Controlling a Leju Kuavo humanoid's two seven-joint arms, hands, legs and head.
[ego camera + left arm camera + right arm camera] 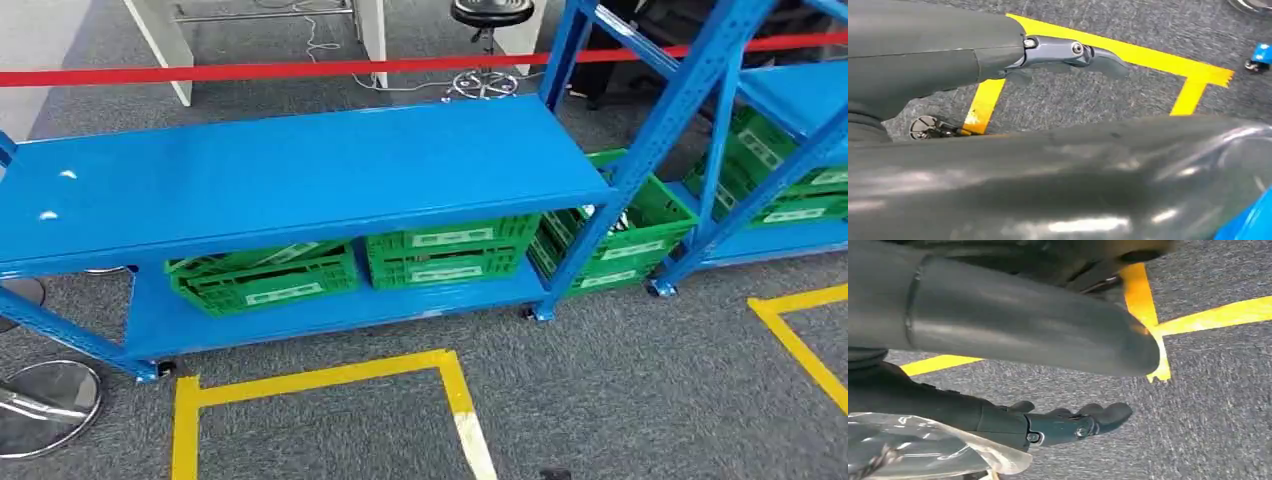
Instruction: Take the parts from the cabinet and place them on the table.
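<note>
**Nothing in the right hand, shelving ahead**

While both arms hang over the grey carpet, the right hand [1068, 422] has its dark fingers lying nearly straight, and a clear plastic film lies along its back; something dark and twisted shows inside the film. The fingers clamp nothing in the wrist view. The left hand [1068, 52] is stretched out flat with nothing in it, fingers extended above the yellow floor tape [1148, 57].

The film looks light, soft and slippery, so it likely sags and shifts.

Further out, the head view faces a blue rack [300, 175] with a bare top shelf. Green crates [445, 250] stand on its lowest shelf, one tilted at the left, and another crate [640, 225] with pale items inside sits past the upright post. A red barrier tape [250, 70] runs behind, a stool base [45, 400] stands near the rack's left foot, and the slanted blue braces at the right would crowd any reach there.
</note>
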